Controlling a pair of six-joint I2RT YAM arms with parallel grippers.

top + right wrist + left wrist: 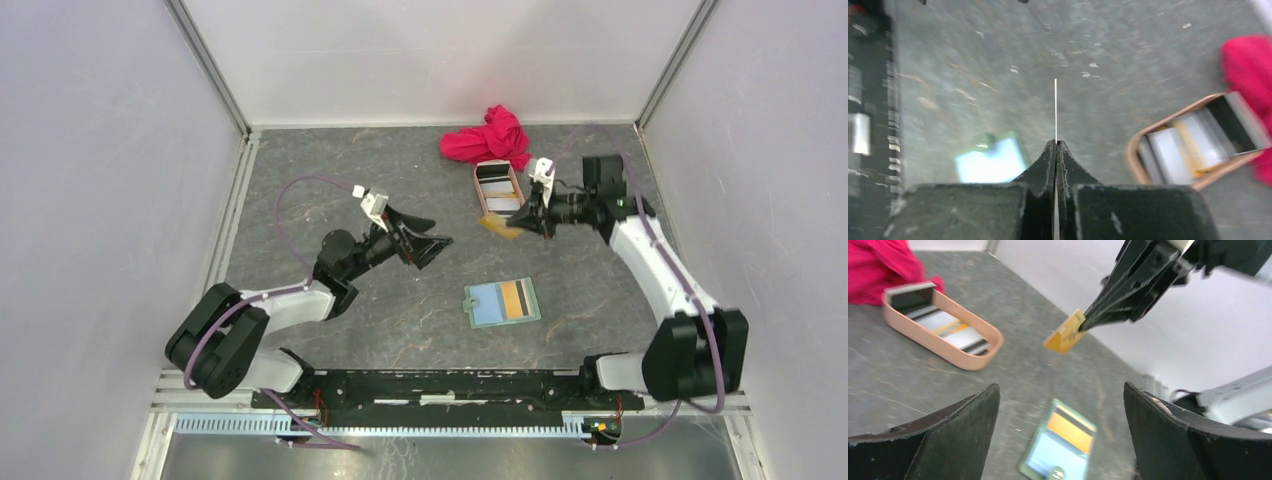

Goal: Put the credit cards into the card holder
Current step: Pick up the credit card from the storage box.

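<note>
The sage-green card holder [502, 302] lies open on the table, pale blue inside, with an orange card tucked in it; it also shows in the left wrist view [1060, 445] and the right wrist view [990, 160]. My right gripper [520, 225] is shut on an orange-yellow credit card [499, 228], held in the air beside the tray; the card shows in the left wrist view [1065, 333] and edge-on in the right wrist view [1055, 110]. More cards [498, 190] lie in the pinkish-tan tray. My left gripper [437, 243] is open and empty, left of the holder.
The pinkish-tan oval tray [480, 195] stands at the back centre, seen too in the left wrist view [943, 352] and the right wrist view [1133, 155]. A red cloth [487, 135] lies bunched behind it. White walls enclose the grey table.
</note>
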